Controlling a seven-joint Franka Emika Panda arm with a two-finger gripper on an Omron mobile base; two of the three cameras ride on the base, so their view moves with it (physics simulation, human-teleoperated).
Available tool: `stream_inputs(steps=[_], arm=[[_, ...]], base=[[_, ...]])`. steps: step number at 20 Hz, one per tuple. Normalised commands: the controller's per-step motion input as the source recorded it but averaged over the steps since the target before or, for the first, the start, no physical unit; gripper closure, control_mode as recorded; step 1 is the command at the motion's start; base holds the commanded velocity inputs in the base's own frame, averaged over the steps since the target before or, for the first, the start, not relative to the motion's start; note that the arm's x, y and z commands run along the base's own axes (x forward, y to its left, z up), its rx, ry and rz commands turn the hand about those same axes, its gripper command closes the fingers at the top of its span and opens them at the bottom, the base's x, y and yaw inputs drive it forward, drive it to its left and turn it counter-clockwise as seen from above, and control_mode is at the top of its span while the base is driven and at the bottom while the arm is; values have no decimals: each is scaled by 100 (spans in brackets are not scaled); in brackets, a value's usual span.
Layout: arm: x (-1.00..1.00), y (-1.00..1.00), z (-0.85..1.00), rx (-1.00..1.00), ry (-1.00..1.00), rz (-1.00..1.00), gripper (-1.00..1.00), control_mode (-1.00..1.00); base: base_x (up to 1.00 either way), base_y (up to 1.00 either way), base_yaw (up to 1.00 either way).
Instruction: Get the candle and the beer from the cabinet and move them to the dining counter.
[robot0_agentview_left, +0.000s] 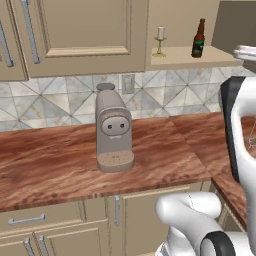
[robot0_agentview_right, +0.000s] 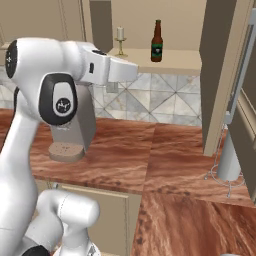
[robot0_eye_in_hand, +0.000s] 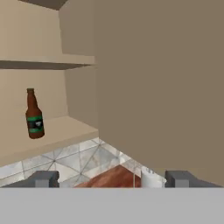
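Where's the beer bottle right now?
The beer bottle stands upright on the open cabinet's bottom shelf, to the right of the candle and apart from it, above the tiled wall.

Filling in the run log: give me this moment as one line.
hand: open, empty | candle: on cabinet shelf | beer: upright, right of candle | door: open
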Motion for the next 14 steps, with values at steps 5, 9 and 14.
stream_inputs(steps=[5, 9, 14], arm=[[2, 20, 11, 4, -2, 18, -100, -100], [4, 5, 0, 8, -1, 19, -100, -100], [7, 8, 0, 7, -2, 19, -100, -100]], base=[[0, 0, 0], [0, 0, 0], [0, 0, 0]])
